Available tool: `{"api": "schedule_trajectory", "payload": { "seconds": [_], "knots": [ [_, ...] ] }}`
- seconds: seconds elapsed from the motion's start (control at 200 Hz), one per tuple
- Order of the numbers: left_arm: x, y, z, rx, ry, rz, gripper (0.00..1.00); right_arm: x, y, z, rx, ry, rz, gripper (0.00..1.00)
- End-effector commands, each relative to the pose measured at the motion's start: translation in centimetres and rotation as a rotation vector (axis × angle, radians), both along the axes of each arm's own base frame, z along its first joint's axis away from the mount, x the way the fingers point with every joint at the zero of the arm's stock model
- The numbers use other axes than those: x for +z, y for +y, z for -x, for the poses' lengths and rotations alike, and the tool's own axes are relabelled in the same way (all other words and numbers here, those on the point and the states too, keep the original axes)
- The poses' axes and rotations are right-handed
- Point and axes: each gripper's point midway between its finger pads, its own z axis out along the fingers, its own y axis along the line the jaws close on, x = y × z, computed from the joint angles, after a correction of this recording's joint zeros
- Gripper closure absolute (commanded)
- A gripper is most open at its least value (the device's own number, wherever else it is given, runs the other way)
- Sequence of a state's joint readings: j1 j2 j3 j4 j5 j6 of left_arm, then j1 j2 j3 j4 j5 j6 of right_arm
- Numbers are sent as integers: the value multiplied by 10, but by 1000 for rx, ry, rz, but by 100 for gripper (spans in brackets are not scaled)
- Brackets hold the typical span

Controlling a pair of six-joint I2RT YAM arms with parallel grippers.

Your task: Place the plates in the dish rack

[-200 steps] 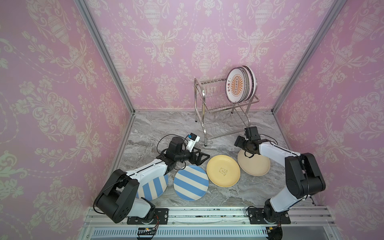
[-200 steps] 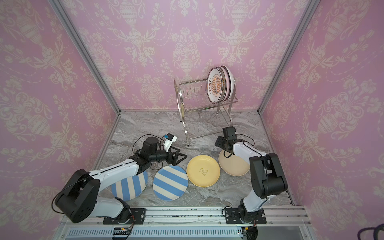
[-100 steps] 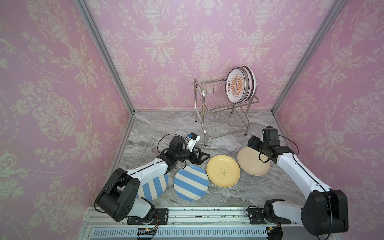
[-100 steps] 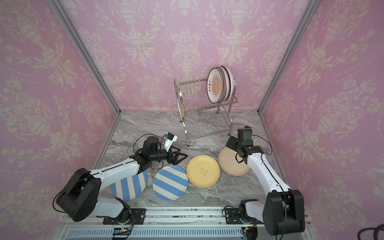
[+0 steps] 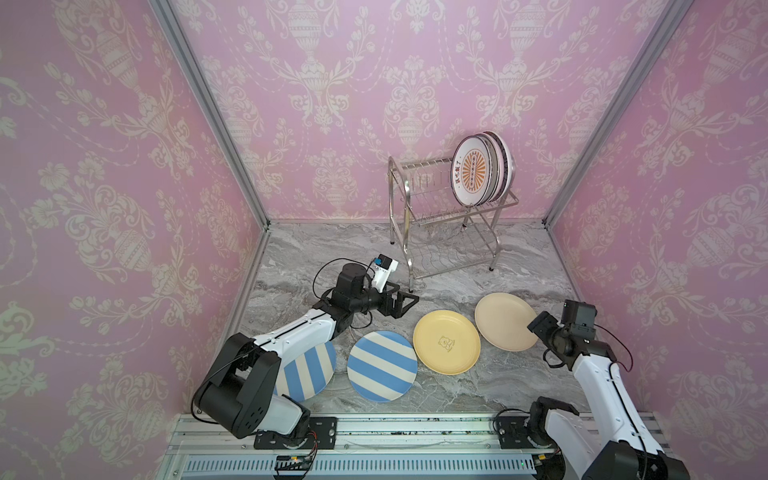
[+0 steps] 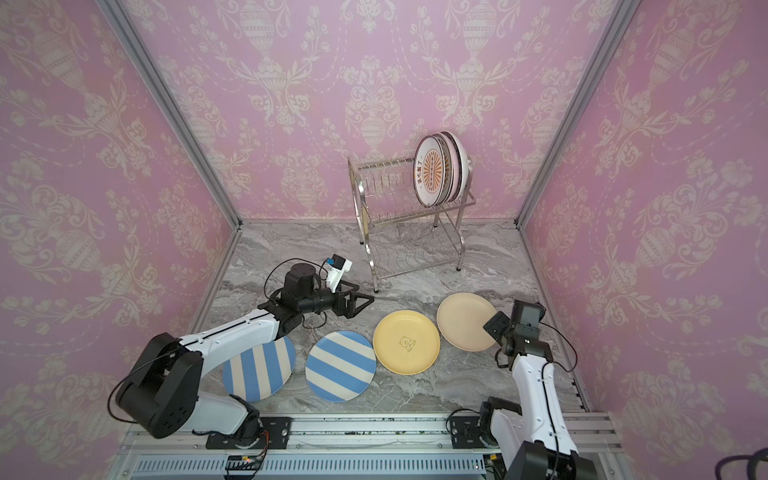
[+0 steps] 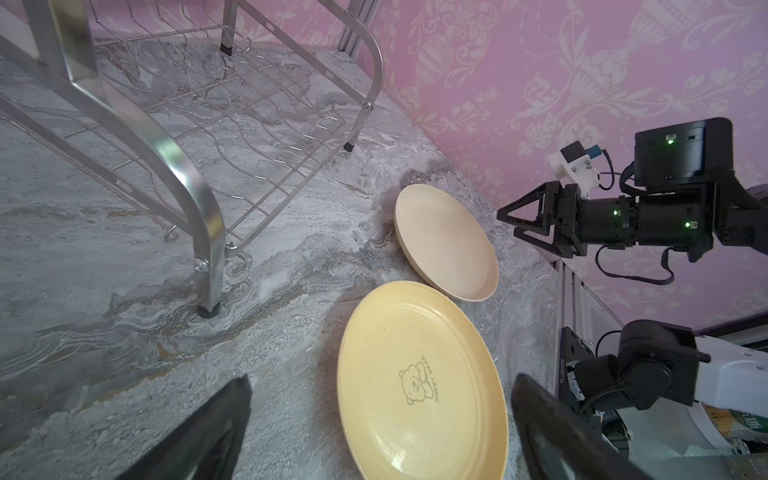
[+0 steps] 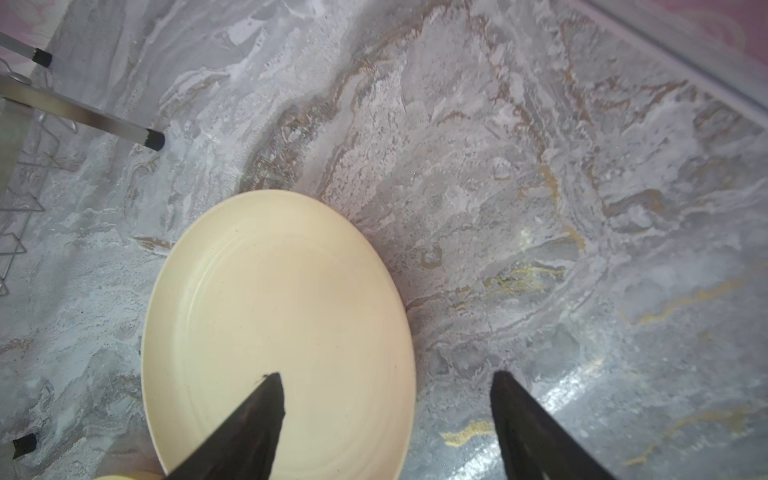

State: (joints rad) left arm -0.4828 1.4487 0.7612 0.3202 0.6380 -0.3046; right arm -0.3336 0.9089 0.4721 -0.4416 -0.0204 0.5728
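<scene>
Grey marble tabletop (image 5: 457, 257): shiny wire dish rack (image 7: 183, 166) holds round plates (image 5: 473, 174) upright up top; smooth beige plate (image 8: 274, 332), yellow plate (image 5: 446, 341), striped plates (image 5: 381, 365) lie flat. Left gripper (image 7: 382, 379) gapes empty; right gripper (image 8: 386, 374) too, over the beige rim.

A robot test booth dressed up as a corner of a home kitchen.

Pink damask wallpaper (image 5: 353, 104) is held between bare aluminium posts (image 5: 216, 124). The marble-print tabletop (image 5: 332, 249) ends at a metal rail (image 5: 415, 424) carrying both arm bases, behind the left gripper (image 5: 405, 297) and the right gripper (image 7: 509, 222). A steel dish rack (image 5: 392, 199) stands ahead of the left gripper. A yellow plate (image 5: 446, 343) with a cartoon bear and a beige plate (image 5: 505, 322) lie between the two grippers.
</scene>
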Motion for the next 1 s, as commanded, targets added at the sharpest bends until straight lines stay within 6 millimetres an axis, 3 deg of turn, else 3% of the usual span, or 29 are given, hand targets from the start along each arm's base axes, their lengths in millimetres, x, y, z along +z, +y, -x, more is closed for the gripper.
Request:
{"api": "schedule_trajectory", "payload": {
  "seconds": [0.0,0.495,0.991],
  "knots": [
    [6,1,-8,11,-15,6,1,-12,12,-3,22,-31,-104,29],
    [2,4,-7,17,-12,-6,1,-34,1,-3,-21,-63,-193,60],
    [0,6,-9,30,-2,-4,1,-47,-3,-16,0,-81,-280,61]
  ]
}}
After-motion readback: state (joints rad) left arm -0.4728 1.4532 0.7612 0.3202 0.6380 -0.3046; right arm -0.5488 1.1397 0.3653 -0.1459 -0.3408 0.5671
